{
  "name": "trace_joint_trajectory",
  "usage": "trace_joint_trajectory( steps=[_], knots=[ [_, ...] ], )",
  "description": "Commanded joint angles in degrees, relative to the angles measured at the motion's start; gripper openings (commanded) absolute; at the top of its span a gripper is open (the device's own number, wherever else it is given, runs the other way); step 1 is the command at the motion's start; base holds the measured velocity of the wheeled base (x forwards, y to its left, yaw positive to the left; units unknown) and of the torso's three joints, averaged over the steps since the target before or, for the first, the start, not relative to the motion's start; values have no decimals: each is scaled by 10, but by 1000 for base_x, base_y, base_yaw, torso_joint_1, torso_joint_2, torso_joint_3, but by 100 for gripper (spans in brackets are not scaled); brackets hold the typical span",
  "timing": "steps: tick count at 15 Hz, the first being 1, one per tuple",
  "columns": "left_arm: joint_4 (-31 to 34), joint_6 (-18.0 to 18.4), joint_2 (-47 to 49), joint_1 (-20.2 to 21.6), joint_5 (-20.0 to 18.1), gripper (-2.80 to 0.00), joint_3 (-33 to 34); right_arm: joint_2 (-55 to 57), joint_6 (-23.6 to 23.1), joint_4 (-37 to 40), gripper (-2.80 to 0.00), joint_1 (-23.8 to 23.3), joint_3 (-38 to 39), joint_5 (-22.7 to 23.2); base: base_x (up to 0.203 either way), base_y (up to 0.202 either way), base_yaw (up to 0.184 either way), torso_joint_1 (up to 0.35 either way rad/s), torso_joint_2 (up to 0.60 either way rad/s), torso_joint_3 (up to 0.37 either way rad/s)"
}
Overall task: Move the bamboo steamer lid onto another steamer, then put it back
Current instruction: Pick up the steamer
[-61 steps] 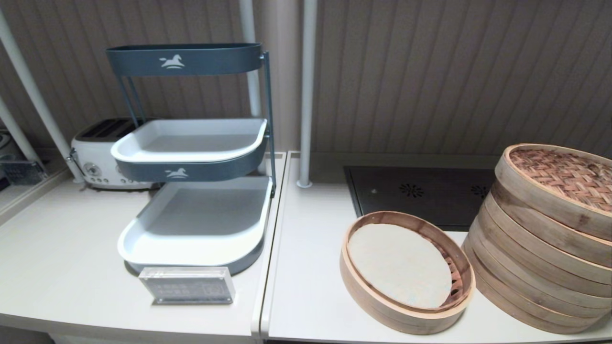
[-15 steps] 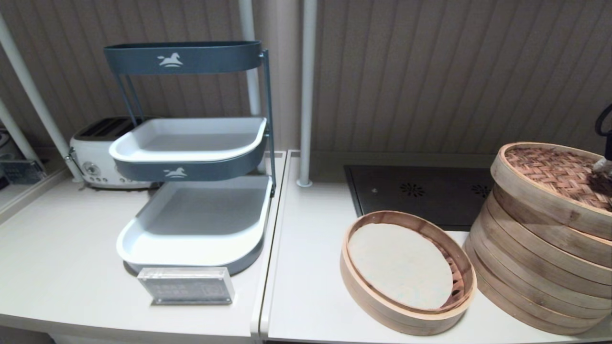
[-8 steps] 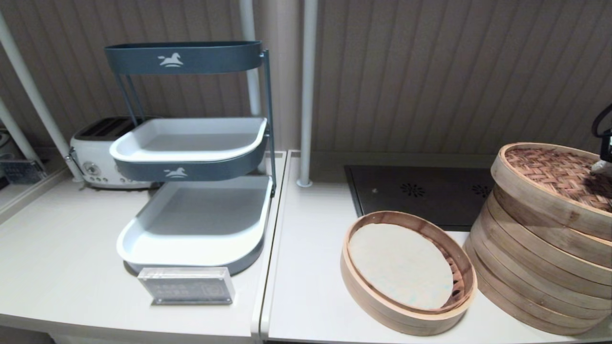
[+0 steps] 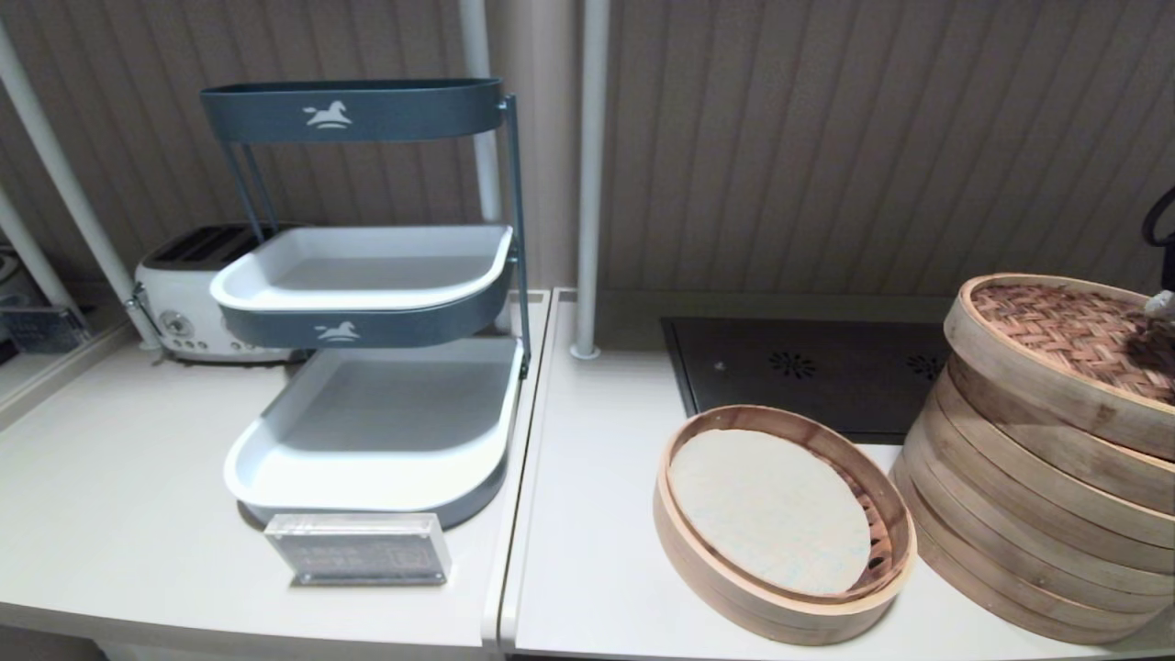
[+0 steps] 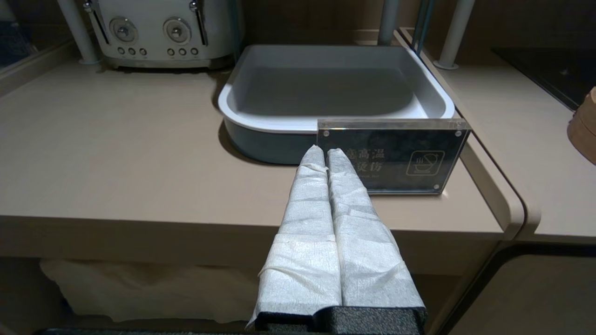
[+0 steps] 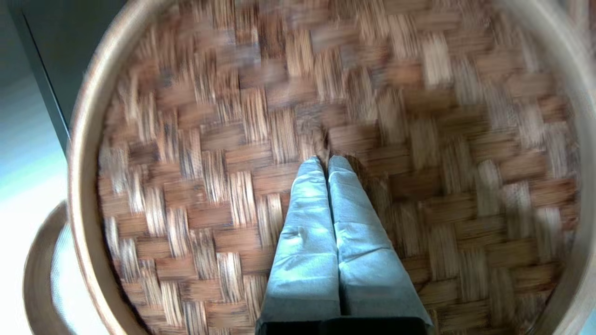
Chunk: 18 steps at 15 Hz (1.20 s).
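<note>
Over the lid's centre, the right gripper [image 6: 324, 160] hangs with fingers pressed together, grasping nothing. Beneath it the bamboo steamer lid [image 4: 1056, 353] caps the tall steamer [image 4: 1019, 528] at the bench's right edge. Woven bamboo looks light and stiff; its thin centre loop seems the handhold. Parked before the front edge, the left gripper [image 5: 325, 151] is clenched.
</note>
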Motion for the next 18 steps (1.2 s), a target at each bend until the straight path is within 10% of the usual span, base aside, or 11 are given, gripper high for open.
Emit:
trace_joint_trajectory(
  steps=[1,9,10,18],
  knots=[
    [-1,0,0,0,0,-280,16,-6,1,1,-280,1,-2,1,0,0,0,0,0,0],
    [0,0,0,0,0,-280,16,-7,-1,1,-280,-3,4,1,0,0,0,0,0,0],
    [-1,0,0,0,0,-280,16,-7,0,2,0,-3,5,2,0,0,0,0,0,0],
    [0,0,0,0,0,-280,16,4,-6,-2,0,4,32,1,0,0,0,0,0,0]
  ],
)
